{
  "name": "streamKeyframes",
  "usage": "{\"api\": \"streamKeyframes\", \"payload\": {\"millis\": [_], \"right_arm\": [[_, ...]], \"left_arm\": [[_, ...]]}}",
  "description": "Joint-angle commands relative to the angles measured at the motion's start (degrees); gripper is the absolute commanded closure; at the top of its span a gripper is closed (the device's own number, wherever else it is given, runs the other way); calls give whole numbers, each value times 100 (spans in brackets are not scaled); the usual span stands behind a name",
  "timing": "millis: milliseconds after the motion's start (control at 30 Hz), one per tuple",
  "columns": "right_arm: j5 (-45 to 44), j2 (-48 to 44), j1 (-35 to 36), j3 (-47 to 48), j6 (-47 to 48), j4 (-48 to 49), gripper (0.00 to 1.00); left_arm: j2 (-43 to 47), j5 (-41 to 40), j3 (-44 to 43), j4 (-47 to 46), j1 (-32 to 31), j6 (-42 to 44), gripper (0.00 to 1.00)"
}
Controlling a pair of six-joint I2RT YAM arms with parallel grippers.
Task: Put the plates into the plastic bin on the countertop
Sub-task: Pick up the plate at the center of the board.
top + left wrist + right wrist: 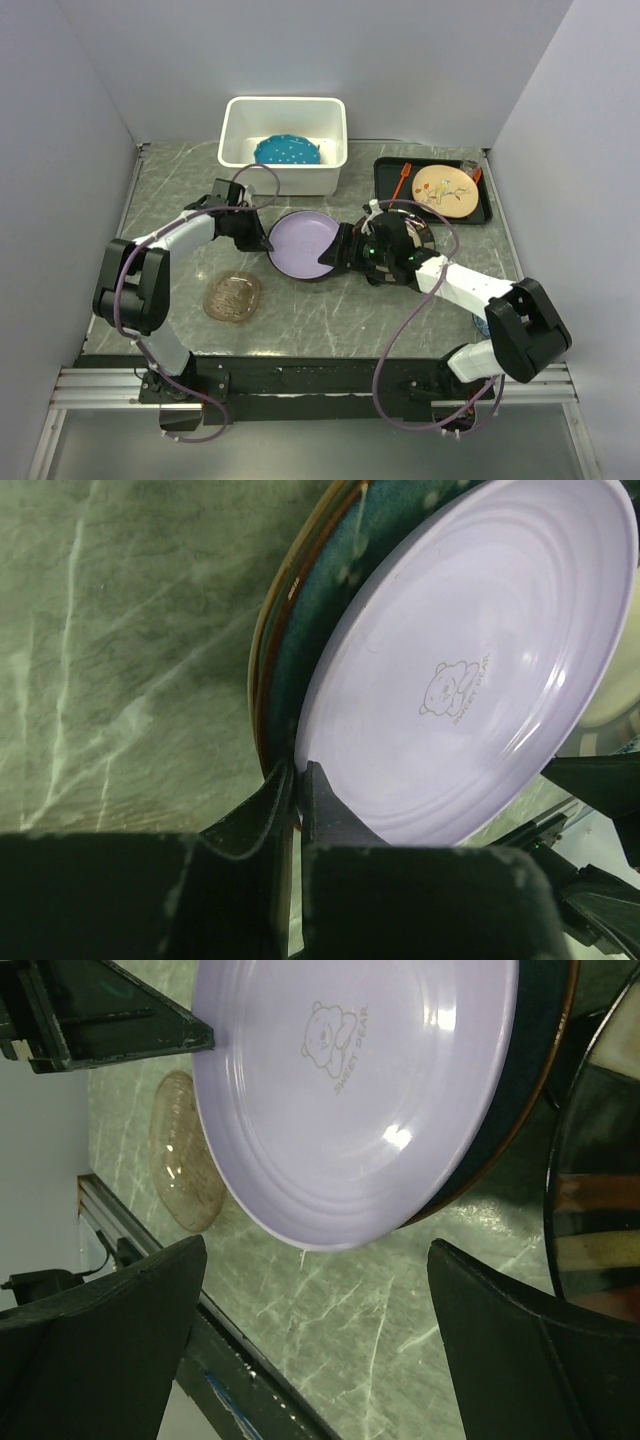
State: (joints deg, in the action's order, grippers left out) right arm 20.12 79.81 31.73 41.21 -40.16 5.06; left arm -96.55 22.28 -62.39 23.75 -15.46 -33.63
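Lavender plate [470, 680] pinched in left pincer [297, 792].

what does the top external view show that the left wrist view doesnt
Only top external: the white rectangular plastic bin holding a teal dotted plate, the flat black tray with a tan round plate, and an amber glass plate lying apart. Only left wrist: the bear print on the round lavender plate. Both: the lavender plate, a dark plate beneath it, and the green marbled countertop.
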Motion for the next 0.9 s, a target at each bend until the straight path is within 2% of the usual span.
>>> {"api": "streamKeyframes", "payload": {"millis": [0,300,867], "right_arm": [[-78,-361,35,115,96,21,1],[-78,-501,27,194,79,22,1],[-70,-449,18,273,131,57,0]], "left_arm": [[488,-49,-247,86,0,67,99],[769,-180,-598,429,0,172,99],[532,-312,-977,613,0,286,99]]}}
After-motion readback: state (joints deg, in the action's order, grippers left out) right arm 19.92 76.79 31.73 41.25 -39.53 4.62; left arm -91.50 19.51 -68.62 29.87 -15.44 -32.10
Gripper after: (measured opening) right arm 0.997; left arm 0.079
